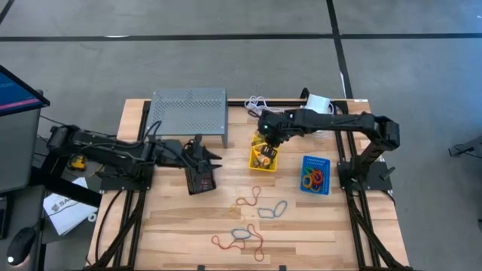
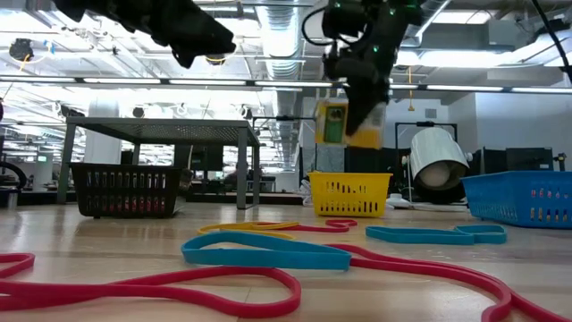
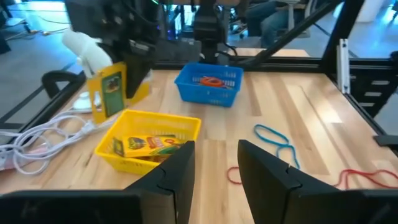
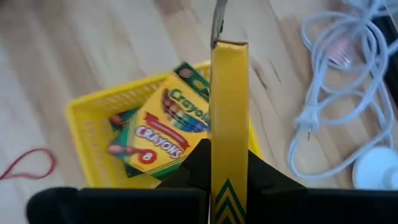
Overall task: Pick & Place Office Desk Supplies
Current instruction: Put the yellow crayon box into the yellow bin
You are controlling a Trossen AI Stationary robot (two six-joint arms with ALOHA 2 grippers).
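Observation:
My right gripper [image 1: 265,140] hangs over the yellow bin [image 1: 254,162] and is shut on a yellow-green crayon box [image 2: 342,122]. Two more crayon boxes [image 4: 163,134] lie inside that bin. The blue bin [image 1: 303,186] at the right holds rubber bands [image 1: 312,178]. My left gripper [image 3: 214,168] stands open and level above the black bin [image 1: 199,182], pointing toward the yellow bin, with nothing between its fingers. Several rubber-band loops [image 1: 260,209] lie flat on the near half of the table. My right gripper pinches the crayon box between its two fingers, one on each broad face, with the box's narrow yellow edge [image 4: 229,124] showing between them. The fingers come slanting down from above. The box stands roughly upright, lifted clear above the yellow bin.
A grey perforated metal stand [image 1: 190,113] sits at the far left of the table. White cable [image 1: 260,103] and a white cylinder [image 1: 318,102] lie behind the yellow bin. Red and blue loops [image 2: 268,252] lie near the front edge.

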